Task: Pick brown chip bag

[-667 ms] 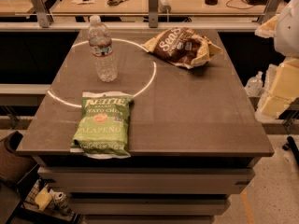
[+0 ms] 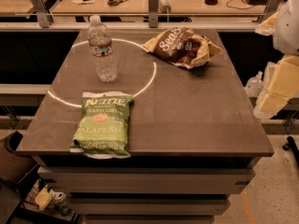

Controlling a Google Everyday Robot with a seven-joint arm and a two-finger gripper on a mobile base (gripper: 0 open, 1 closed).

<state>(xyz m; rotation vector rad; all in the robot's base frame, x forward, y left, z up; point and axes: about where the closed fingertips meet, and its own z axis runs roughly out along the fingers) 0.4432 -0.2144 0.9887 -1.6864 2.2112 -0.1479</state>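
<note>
The brown chip bag [image 2: 180, 46] lies crumpled at the far right of the dark table top [image 2: 196, 115], its label facing up. My gripper [image 2: 276, 85] is at the right edge of the view, beyond the table's right side, well to the right of the brown bag and nearer than it. It touches nothing on the table. Only pale arm parts show there.
A clear water bottle [image 2: 103, 48] stands upright at the far left. A green jalapeño chip bag [image 2: 103, 124] lies at the front left, overhanging the near edge. A white ring is marked on the table. A desk with railing posts runs behind.
</note>
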